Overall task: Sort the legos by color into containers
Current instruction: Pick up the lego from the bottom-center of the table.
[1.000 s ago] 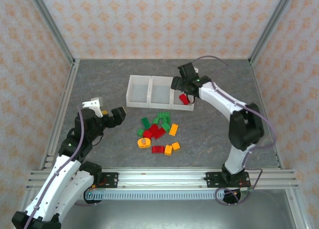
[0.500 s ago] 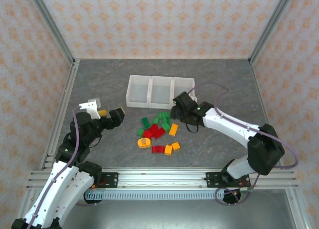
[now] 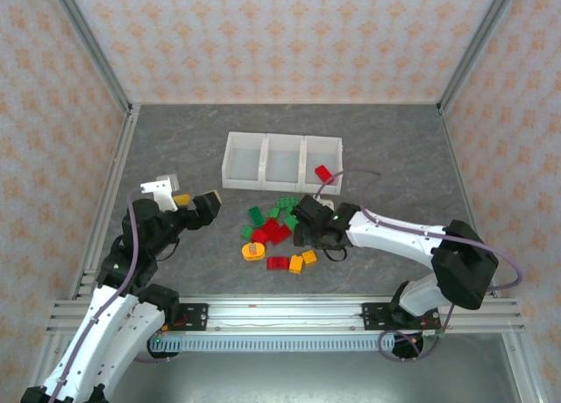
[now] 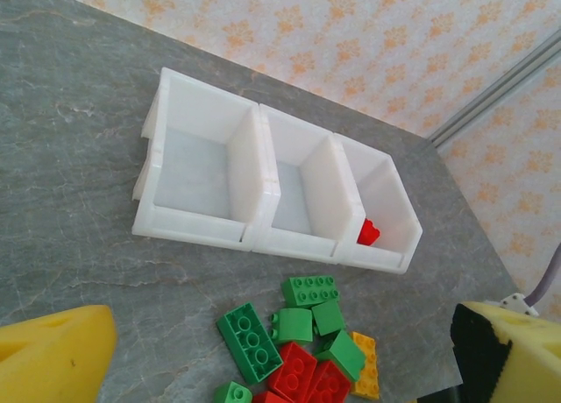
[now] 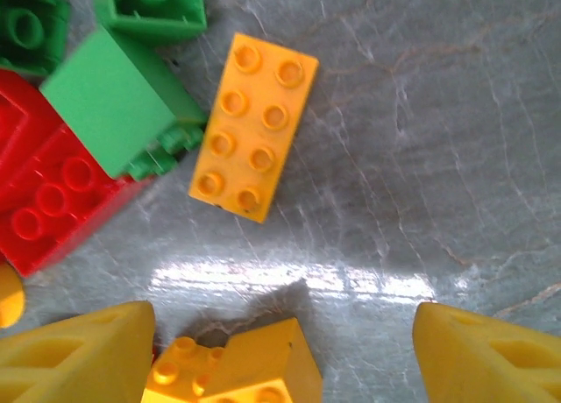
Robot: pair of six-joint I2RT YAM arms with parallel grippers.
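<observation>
Three joined white containers (image 3: 282, 162) stand in a row at the back of the table, and a single red lego (image 3: 323, 173) lies in the right one. The left wrist view shows these containers (image 4: 263, 184) and that red lego (image 4: 369, 233). In front of them lies a loose pile of green, red and orange legos (image 3: 276, 232), with a round orange piece (image 3: 252, 250). My right gripper (image 3: 305, 243) hangs open low over the pile's right side. Between its fingers (image 5: 79, 355) sits an orange lego (image 5: 245, 372), and a flat orange brick (image 5: 254, 127) lies just beyond. My left gripper (image 3: 197, 203) is open and holds nothing, left of the pile.
Grey stone-patterned table top (image 3: 394, 184) with bare room right of the pile and left of the containers. Metal frame posts and patterned walls close in the sides and back. An aluminium rail (image 3: 280, 311) runs along the near edge.
My right gripper left the right container, where the red lego now lies, and swung down and forward to the pile's orange legos. The left arm hardly moved.
</observation>
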